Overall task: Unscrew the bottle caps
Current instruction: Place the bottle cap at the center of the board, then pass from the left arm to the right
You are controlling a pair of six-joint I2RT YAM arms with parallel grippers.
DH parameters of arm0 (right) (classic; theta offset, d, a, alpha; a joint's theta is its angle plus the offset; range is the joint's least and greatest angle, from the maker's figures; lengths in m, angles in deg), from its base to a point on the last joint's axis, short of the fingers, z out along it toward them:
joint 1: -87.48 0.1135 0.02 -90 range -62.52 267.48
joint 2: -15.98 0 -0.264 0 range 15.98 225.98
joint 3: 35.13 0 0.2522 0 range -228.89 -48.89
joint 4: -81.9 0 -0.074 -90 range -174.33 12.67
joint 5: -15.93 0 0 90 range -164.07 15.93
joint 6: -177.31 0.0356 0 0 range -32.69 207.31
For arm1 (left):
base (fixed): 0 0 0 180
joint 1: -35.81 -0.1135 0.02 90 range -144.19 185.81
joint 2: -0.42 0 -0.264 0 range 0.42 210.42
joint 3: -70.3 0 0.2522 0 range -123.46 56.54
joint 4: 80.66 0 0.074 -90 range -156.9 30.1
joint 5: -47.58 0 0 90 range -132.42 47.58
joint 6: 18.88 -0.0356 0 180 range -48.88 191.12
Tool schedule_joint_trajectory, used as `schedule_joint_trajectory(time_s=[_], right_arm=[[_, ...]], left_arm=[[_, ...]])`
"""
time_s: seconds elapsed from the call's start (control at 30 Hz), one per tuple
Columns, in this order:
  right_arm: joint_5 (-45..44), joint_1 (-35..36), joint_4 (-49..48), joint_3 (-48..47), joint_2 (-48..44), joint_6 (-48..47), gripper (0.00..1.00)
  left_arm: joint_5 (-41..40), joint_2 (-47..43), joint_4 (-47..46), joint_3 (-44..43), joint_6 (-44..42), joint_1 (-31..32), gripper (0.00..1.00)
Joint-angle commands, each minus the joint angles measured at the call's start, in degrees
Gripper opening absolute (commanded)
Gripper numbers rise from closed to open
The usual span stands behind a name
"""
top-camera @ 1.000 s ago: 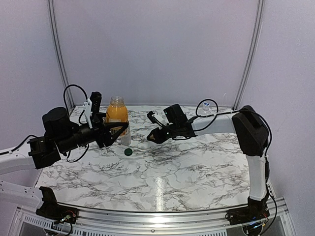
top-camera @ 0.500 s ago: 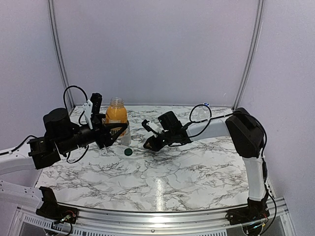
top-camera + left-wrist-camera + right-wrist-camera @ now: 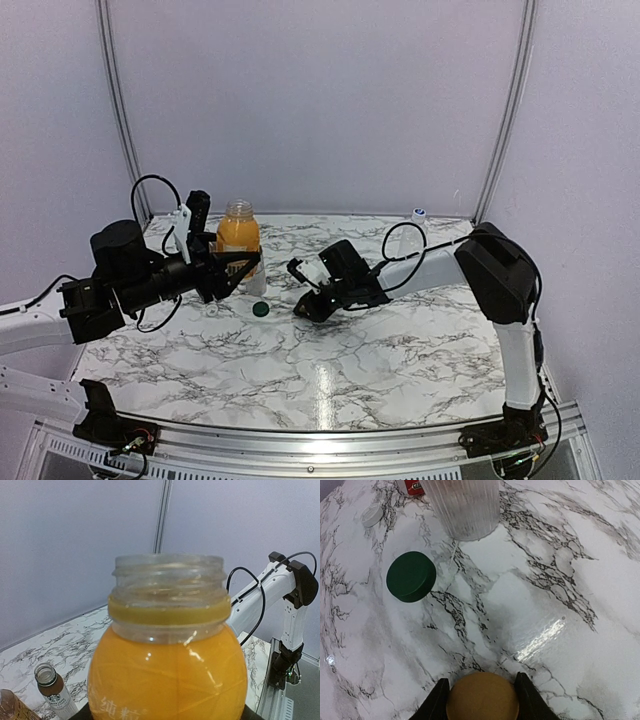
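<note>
The orange juice bottle (image 3: 167, 650) stands upright with its mouth open and no cap on it. My left gripper (image 3: 235, 264) is shut on its lower body, the fingers mostly hidden under it. Just above the marble, my right gripper (image 3: 482, 699) is shut on the orange cap (image 3: 482, 695), with one black finger (image 3: 436, 704) on each side. The dark green cap (image 3: 411, 576) lies loose on the table ahead and to the left, and a white cap (image 3: 372, 515) lies farther off. In the top view the right gripper (image 3: 305, 308) hangs right of the green cap (image 3: 260, 309).
A ribbed clear bottle (image 3: 465, 505) stands just beyond the green cap, a red-labelled bottle (image 3: 412, 486) behind it. A small open bottle with a white label (image 3: 52, 689) stands left of the juice bottle. A capped clear bottle (image 3: 418, 218) stands at the back right.
My right gripper has moved down with the orange cap, from mid-air to just above the table beside the green cap. The left arm and juice bottle have stayed put.
</note>
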Motion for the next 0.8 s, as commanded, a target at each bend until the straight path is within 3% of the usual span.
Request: schedule_joint_trajectory(time_s=[0.0, 0.1, 0.33, 0.57, 0.77], right_arm=[[-2.3, 0.4, 2.0, 0.5, -1.5, -0.6, 0.43], [-2.8, 0.3, 2.8, 0.6, -3.0, -0.6, 0.60], [3.1, -0.6, 2.7, 4.0, -11.4, -1.4, 0.86], [12.7, -2.3, 1.5, 9.1, -26.8, -1.0, 0.97], [18.9, -2.2, -0.7, 7.7, -36.3, 4.3, 0.98]], left_arm=[[-0.7, 0.7, 0.0, 0.1, -1.0, -0.4, 0.26], [-0.8, 1.0, 0.0, 0.3, -0.8, -0.3, 0.26], [-0.4, 3.1, 0.0, 0.0, -0.1, -0.3, 0.28], [0.9, 4.8, -0.1, -0.5, -1.0, -0.3, 0.30], [4.3, 6.5, -0.1, -1.1, -2.8, -0.3, 0.32]])
